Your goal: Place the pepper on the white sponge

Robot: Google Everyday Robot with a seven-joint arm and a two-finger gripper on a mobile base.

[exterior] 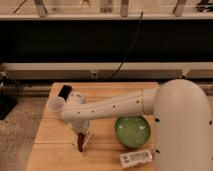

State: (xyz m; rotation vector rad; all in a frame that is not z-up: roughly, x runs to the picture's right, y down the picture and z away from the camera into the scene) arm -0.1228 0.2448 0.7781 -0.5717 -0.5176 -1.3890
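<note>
The pepper (80, 143) hangs upright, its upper end clamped between the fingers (81, 134) of the gripper (81, 135), low over the wooden worktop (55, 145). The white sponge (85, 135) lies directly behind it. The green bowl (132, 131) sits to the right.

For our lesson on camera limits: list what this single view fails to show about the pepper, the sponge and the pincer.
- The pincer, above the table's left-front part: the arm's wrist covers it from above, so its hold on the pepper is hidden.
- The pepper: only its lower end shows.
- The white sponge: mostly covered by wrist and pepper; whether they touch is unclear.
- The white packet: print too small to read.
</note>
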